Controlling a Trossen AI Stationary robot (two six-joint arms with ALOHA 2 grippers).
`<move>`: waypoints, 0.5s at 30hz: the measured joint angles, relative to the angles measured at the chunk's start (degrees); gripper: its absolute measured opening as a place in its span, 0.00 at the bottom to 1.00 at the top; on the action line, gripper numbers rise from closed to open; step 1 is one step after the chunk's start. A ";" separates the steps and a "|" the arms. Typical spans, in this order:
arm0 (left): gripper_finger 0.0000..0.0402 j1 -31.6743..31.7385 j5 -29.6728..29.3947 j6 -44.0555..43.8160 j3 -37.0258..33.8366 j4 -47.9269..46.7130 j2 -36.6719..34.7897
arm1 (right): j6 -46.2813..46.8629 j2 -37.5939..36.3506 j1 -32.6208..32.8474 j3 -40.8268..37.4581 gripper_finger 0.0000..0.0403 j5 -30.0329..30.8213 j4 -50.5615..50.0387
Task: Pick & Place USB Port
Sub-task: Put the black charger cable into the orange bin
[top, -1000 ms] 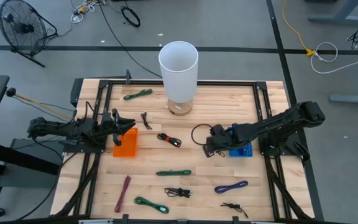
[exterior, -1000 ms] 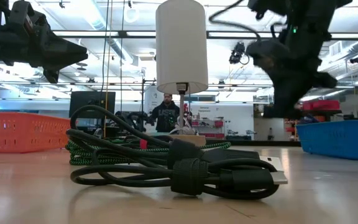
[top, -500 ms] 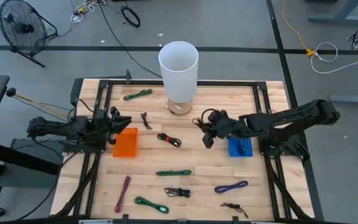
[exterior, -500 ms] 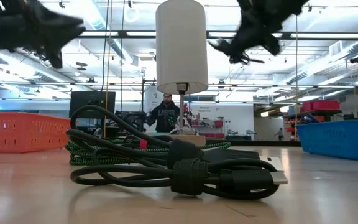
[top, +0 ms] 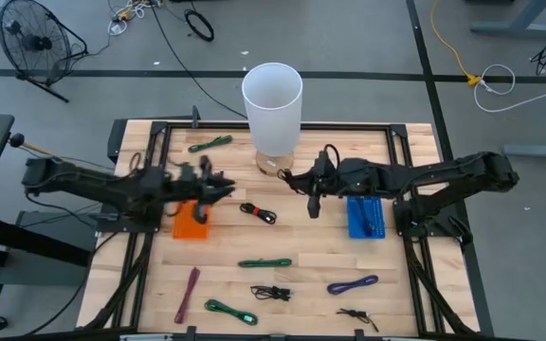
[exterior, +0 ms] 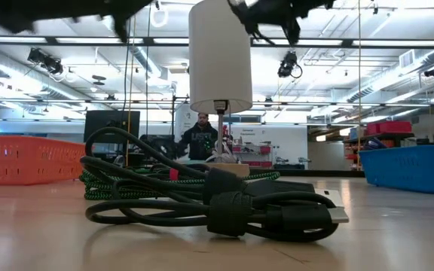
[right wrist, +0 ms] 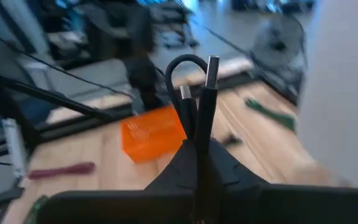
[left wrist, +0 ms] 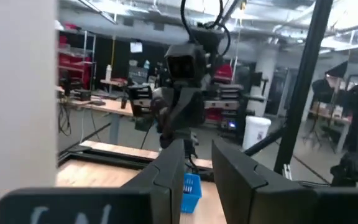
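The right tool [top: 308,182] is raised above the middle of the desk [top: 406,294], just beside the base of the white cylinder [top: 272,102], its fingers clamped on a black USB cable [right wrist: 199,93] whose loop and metal plug stand up between them. The left tool [top: 218,187] reaches over the orange bin [top: 192,221], fingers apart [left wrist: 166,180] with nothing between them. The blue bin [top: 366,217] sits on the right side, near the frame rail. Loose cables lie scattered: red-black [top: 259,213], green [top: 264,262], purple [top: 353,283]. Bare wood separates them, with open space between the two bins. A person [exterior: 202,135] stands in the room beyond.
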 joint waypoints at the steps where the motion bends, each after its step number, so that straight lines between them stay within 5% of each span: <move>1: 0.21 1.00 1.77 0.00 2.18 0.00 2.95 | -1.21 0.00 0.19 0.00 0.00 -0.79 1.54; 7: 0.21 4.63 12.41 -0.40 13.39 -0.01 17.15 | -6.36 -0.01 0.62 0.02 0.00 -2.49 5.35; 15: 0.21 5.75 16.20 -0.34 19.92 2.73 25.20 | -7.82 -0.26 0.58 0.02 0.00 -4.01 5.80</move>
